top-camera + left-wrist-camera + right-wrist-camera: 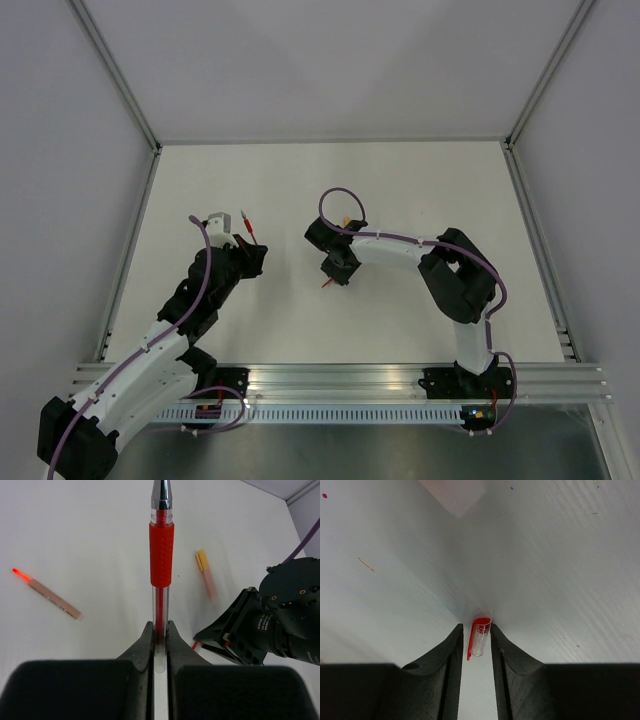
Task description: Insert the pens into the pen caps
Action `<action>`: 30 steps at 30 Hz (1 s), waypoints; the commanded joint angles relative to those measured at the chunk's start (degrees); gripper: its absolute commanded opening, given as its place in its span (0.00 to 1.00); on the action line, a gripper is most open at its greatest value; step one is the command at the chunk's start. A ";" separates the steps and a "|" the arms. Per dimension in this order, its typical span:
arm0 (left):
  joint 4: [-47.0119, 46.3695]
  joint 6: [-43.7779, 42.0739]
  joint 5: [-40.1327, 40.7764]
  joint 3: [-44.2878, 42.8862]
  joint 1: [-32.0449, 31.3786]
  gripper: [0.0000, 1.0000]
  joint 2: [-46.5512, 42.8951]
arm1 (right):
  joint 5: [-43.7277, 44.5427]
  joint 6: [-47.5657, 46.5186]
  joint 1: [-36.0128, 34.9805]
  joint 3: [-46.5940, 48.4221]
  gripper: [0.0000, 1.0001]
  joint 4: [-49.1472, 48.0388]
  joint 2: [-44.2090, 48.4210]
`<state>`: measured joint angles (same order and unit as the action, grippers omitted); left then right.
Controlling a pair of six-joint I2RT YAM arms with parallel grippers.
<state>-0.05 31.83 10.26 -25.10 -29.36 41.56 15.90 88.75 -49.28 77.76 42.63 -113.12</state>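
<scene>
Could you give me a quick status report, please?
Left tool shut on red pen, tip forward. Right tool open astride red cap on table. Nothing seen blocking.

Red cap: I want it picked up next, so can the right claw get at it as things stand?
Probably yes. The red cap lies inside the open right claw with nothing blocking it. A slim gap shows on one side, so it looks not yet gripped.
</scene>
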 commanded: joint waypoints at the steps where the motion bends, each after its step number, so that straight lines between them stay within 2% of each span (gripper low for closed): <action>1: -0.82 -1.42 0.72 0.23 0.10 0.02 -0.87 | -0.35 1.34 0.06 1.35 0.34 2.10 -1.05; 6: -0.74 -1.42 0.72 0.32 0.01 0.02 -0.87 | 0.62 1.34 0.58 0.73 0.25 2.90 -0.87; 8: -0.82 -1.34 0.72 0.32 0.01 0.02 -0.87 | 0.80 0.29 0.85 0.56 0.14 2.63 -1.05; 12: -1.00 -1.34 0.46 0.41 0.01 0.02 -0.69 | 0.89 -3.22 1.20 -0.15 0.00 1.32 -1.40; 19: -1.61 -2.03 -1.46 0.49 0.01 0.02 -0.78 | 2.29 -14.11 1.55 -1.29 0.00 -3.07 -0.61; 30: -5.82 -2.92 -7.87 1.72 0.01 0.02 -1.21 | 0.54 -33.26 1.55 -10.34 0.00 -18.45 7.47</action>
<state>-1.67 31.14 6.31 -23.94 -29.36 41.21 16.64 64.49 -47.88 70.02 28.97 -108.55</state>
